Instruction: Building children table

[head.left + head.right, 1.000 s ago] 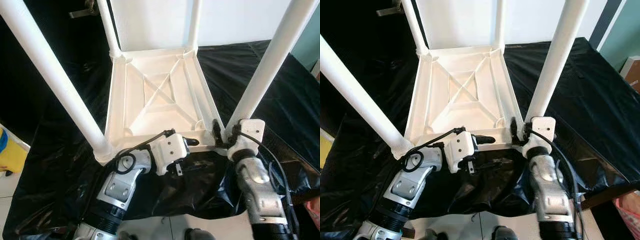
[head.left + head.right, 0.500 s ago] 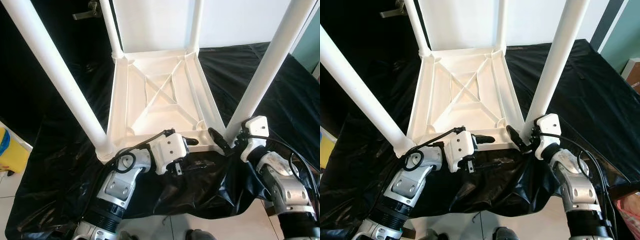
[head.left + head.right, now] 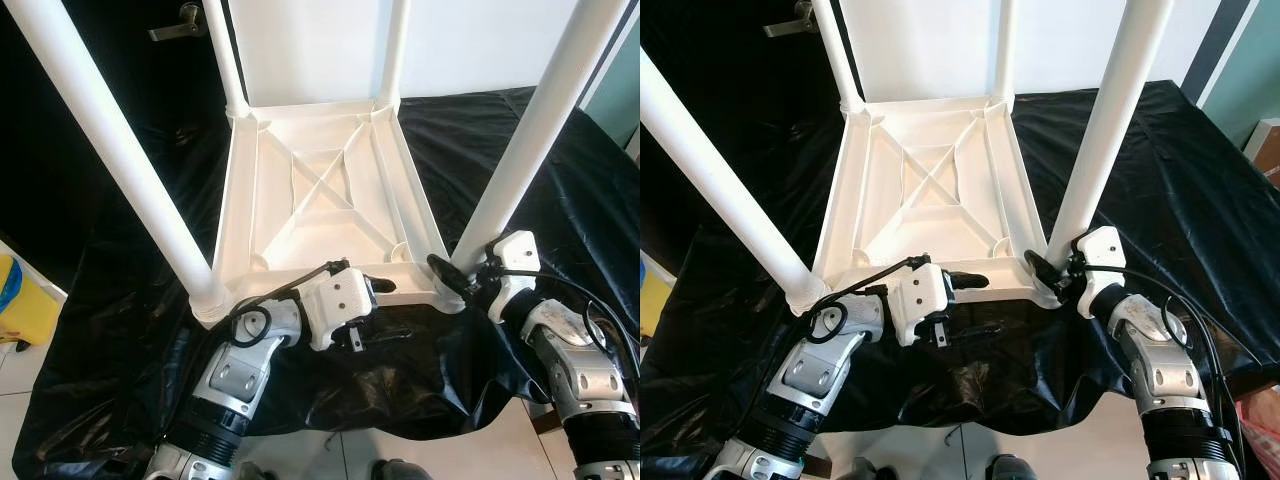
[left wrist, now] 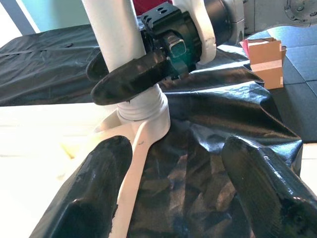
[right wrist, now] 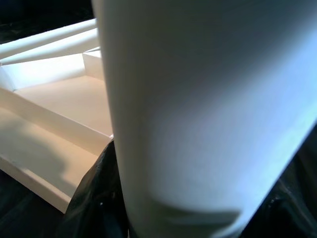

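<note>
Upturned white table (image 3: pixel 320 190) on black sheet (image 3: pixel 500 140): right hand (image 3: pixel 1048 275) clasps its near-right leg (image 3: pixel 520 150). Left wrist view alone shows left hand (image 4: pixel 173 193) spread, straddling the table's near rim.

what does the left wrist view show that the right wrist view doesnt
Left wrist view alone: the left gripper with its two black fingers spread, the right gripper around the near right leg just above its socket, a cardboard box on the floor.

Right wrist view alone: the ribbed underside of the upturned white table, seen past that leg, which looms close.

Both: the near right leg and the black plastic sheet under the table.
</note>
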`<state>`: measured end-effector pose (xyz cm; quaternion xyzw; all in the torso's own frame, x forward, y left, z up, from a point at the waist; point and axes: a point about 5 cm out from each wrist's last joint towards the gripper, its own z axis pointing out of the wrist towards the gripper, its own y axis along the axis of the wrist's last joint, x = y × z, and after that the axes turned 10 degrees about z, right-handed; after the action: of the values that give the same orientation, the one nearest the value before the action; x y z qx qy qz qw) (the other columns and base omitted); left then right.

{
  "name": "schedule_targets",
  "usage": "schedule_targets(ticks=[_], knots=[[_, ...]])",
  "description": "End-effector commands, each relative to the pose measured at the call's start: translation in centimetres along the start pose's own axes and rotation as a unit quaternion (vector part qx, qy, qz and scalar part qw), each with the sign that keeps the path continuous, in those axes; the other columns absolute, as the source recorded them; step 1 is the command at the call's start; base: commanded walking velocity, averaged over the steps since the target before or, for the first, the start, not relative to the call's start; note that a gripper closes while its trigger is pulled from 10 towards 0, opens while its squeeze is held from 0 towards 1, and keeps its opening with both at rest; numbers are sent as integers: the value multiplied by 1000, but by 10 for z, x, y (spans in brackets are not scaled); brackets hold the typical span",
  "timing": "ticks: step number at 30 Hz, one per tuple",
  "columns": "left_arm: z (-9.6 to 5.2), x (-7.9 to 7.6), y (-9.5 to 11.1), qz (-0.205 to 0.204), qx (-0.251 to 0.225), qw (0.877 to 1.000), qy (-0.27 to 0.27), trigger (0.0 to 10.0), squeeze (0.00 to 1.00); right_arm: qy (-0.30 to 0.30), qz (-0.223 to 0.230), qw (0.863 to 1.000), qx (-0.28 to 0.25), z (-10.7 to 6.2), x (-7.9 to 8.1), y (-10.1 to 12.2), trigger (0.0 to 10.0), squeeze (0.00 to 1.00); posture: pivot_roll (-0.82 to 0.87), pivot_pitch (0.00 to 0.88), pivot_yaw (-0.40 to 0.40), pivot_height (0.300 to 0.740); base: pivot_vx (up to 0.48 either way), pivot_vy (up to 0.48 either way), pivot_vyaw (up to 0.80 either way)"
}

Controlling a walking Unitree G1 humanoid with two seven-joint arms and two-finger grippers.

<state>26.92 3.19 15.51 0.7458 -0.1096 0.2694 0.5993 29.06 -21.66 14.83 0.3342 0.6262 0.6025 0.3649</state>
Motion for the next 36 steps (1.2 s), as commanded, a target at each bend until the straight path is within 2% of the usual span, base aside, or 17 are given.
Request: schedule_targets(ticks=[1,4,6,11,13,15,20,22,24,25,28,29,30,31,32,33,36], knots=[[-1,3,-2,3,15,998,57,10000,0,-3,0,1000,21,-4,3,-11,10000,0,-171,80,51,740,0,0,0],[-1,3,-2,2,15,998,57,10000,0,-18,9,1000,13,-4,3,-9,10000,0,-173,95,52,740,0,0,0],[-2,3,-1,1,15,998,58,10000,0,-58,16,998,-3,-3,5,-5,10000,0,-175,104,54,740,0,0,0],[-3,3,-2,-1,17,998,59,10000,0,-103,6,995,-3,-4,9,-6,10000,0,-175,116,56,740,0,0,0],[-4,2,-3,-4,18,998,60,10000,0,-147,6,989,-10,-6,15,-7,10000,0,-175,126,59,740,0,0,0],[-4,2,-3,-4,18,998,60,10000,0,-147,6,989,-10,-6,15,-7,10000,0,-175,126,59,740,0,0,0],[-5,2,-3,-6,20,998,60,10000,0,-202,36,978,-30,-6,26,-5,10000,0,-175,132,62,740,0,0,0],[-5,2,-3,-6,20,998,60,10000,0,-225,46,973,-36,-6,28,-5,10000,0,-173,133,62,740,0,0,0],[-5,2,-3,-6,20,998,60,10000,0,-278,64,958,-44,-6,35,-6,10000,0,-170,134,64,740,0,0,0],[-5,2,-3,-6,20,998,60,10000,0,-278,64,958,-44,-6,35,-6,10000,0,-170,134,64,740,0,0,0],[-6,2,-3,-5,20,998,60,10000,0,-338,92,936,-46,-2,47,-11,10000,0,-170,131,66,740,0,0,0],[-6,2,-3,-5,20,998,60,10000,0,-338,92,936,-46,-2,47,-11,10000,0,-170,131,66,740,0,0,0],[-6,2,-3,-5,20,998,60,10000,0,-357,105,927,-48,-2,51,-13,10000,0,-170,132,66,740,0,0,0],[-5,3,-2,-5,19,998,60,10000,0,-392,127,910,-52,1,58,-15,10000,0,-169,132,69,740,0,0,0],[-5,3,-2,-5,19,998,60,10000,0,-392,127,910,-52,1,58,-15,10000,0,-169,132,69,740,0,0,0],[-5,3,-2,-5,19,998,60,10000,0,-406,138,902,-51,2,62,-16,10000,0,-169,132,70,740,0,0,0],[-5,3,-1,-6,18,998,60,10000,0,-405,140,902,-53,5,66,-15,10000,0,-169,132,72,740,0,0,0]])
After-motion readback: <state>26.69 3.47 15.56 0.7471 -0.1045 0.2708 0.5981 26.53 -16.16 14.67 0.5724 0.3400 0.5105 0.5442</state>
